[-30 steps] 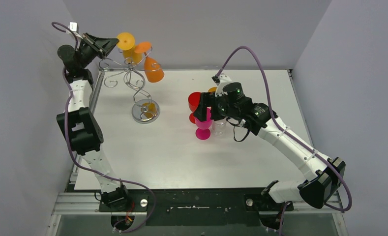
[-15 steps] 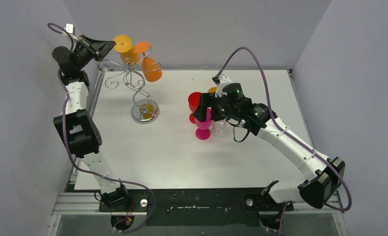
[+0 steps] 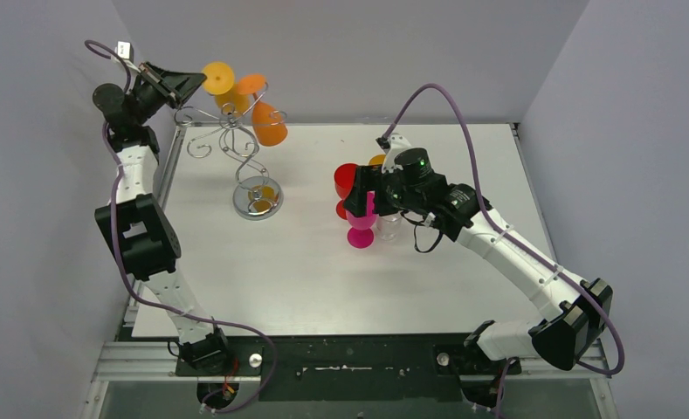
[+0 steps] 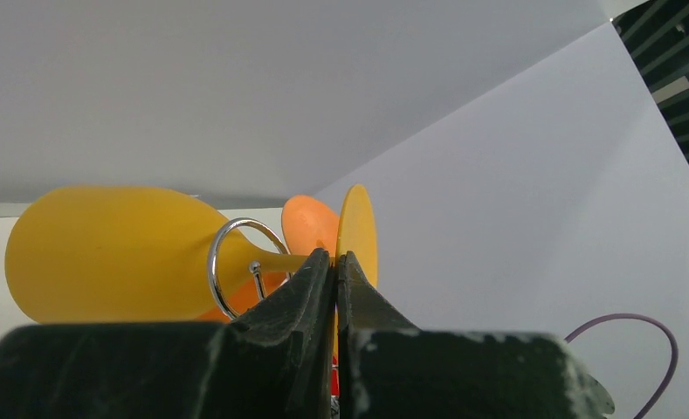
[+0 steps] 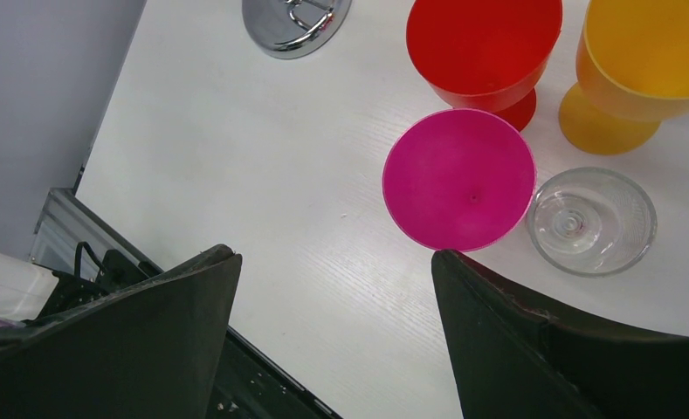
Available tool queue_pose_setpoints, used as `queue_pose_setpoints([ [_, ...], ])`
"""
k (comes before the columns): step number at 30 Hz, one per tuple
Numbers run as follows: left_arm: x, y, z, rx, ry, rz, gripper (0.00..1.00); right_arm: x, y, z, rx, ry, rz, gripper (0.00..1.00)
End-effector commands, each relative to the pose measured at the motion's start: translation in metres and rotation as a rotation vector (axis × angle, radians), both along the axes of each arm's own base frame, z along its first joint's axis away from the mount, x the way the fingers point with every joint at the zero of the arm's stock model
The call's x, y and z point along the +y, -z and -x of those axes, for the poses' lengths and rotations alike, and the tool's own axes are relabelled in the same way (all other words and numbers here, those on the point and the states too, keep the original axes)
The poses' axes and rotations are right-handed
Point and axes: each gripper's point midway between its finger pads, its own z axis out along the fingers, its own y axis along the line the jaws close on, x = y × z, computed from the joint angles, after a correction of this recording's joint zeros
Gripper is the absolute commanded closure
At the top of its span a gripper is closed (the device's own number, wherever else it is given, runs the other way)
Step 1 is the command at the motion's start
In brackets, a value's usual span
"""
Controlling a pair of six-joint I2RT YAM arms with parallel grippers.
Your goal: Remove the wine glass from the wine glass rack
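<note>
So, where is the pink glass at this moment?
Top view: the pink glass stands on the table right of centre, under the open right claw, beside the red glass and the clear glass.

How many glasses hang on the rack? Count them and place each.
2. A yellow wine glass hangs on the rack's left side, the edge of its foot in the left gripper; an orange wine glass hangs on its right. None looks hidden.
</note>
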Motion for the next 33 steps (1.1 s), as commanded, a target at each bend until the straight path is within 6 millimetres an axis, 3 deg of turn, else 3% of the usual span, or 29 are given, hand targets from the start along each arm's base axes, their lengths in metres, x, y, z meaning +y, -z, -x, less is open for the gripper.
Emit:
queue_pose_setpoints([
  [1, -0.009, -0.019, 0.02, -0.054, 0.045, -0.058, 1.0, 0.005, -0.014, -0.001, -0.034, -0.002, -0.041, 0.17],
  [21, 0.004, -0.025, 0.036, -0.044, 0.041, -0.094, 1.0, 0.005, -0.009, 0.001, -0.025, -0.002, -0.031, 0.17],
  [33, 0.022, -0.021, 0.047, -0.05, 0.048, -0.085, 1.0, 0.007, -0.008, 0.0, -0.021, -0.003, -0.039, 0.16],
])
